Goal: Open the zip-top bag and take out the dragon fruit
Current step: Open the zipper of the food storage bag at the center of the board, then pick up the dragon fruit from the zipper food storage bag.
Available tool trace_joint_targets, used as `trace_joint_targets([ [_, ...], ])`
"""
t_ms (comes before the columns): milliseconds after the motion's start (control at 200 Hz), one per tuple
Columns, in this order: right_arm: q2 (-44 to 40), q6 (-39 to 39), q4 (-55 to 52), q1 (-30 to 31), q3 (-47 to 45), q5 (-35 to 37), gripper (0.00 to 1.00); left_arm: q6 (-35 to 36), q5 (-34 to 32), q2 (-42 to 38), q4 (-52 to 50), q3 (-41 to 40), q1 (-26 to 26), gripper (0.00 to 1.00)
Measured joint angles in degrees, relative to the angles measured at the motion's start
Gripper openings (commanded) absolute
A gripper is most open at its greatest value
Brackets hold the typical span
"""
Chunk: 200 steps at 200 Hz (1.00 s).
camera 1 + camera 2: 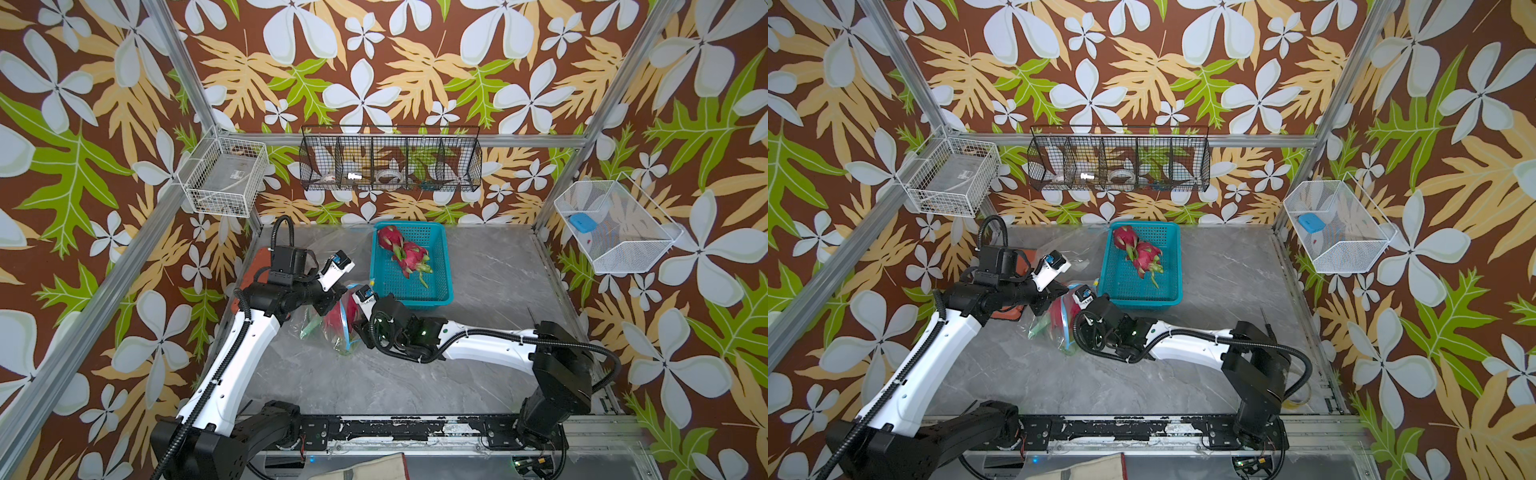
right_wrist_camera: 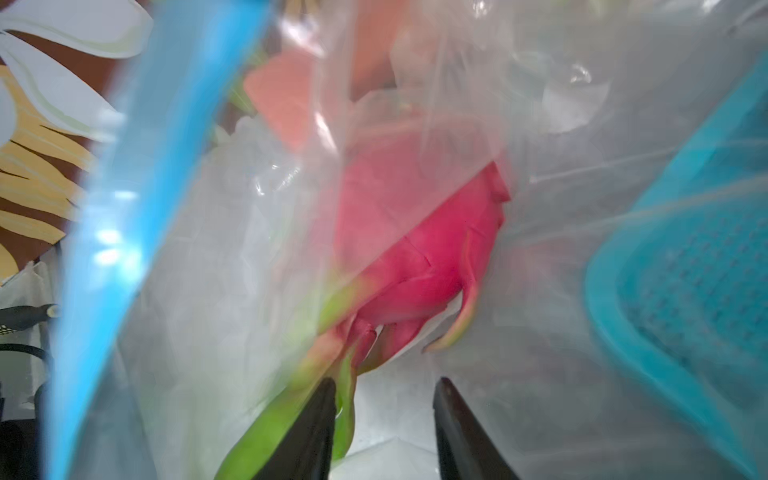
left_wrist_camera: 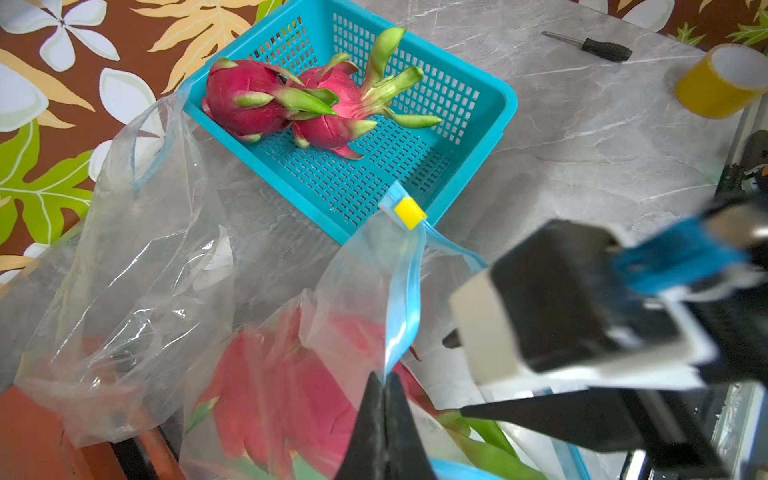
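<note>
Mid-frame in both top views, the left gripper (image 3: 384,380) pinches the blue zip strip of the bag (image 1: 345,328), its fingers closed tight on the plastic. The right gripper (image 2: 384,388) noses up against the bag with its fingers parted and gripping nothing, and a green scale lies beside one of them. A red dragon fruit (image 2: 419,257) sits inside the bag, just ahead of those tips. Two more fruits (image 1: 413,253) lie touching in the teal basket (image 1: 415,303), up and right of the bag on the grey table (image 1: 478,353).

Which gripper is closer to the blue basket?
Right. The right gripper, open at the mouth of the zip-top bag, is just off the basket's near corner; the left gripper pinches the bag's strip farther back.
</note>
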Motion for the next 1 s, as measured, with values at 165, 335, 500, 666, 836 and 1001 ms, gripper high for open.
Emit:
trace_joint_targets([
  [165,2.84,-0.24,0.09,-0.13,0.94,-4.35,0.53,-0.85,0.42,0.24,-1.44,1.11,-1.73,0.0],
  [335,0.66,-0.2,4.7,-0.92,-3.98,-7.19,0.58,-0.87,0.44,1.64,-2.56,2.21,-3.52,0.0],
  [500,-3.26,0.44,12.9,-1.38,-11.32,-9.75,0.61,-1.05,0.44,2.47,-2.84,2.64,-3.67,0.0],
  [666,-0.52,1.18,15.8,-1.79,-9.29,-13.22,0.61,-1.22,0.57,2.49,-2.84,2.6,-3.8,0.0],
  [836,5.11,1.11,11.98,-1.86,-2.34,-15.21,0.57,-2.08,-1.6,3.15,-2.62,3.28,-4.81,0.0],
  [1001,8.98,1.6,7.54,-2.82,-0.83,-14.21,0.36,-2.34,-2.34,3.39,-3.43,3.87,-6.12,0.0],
])
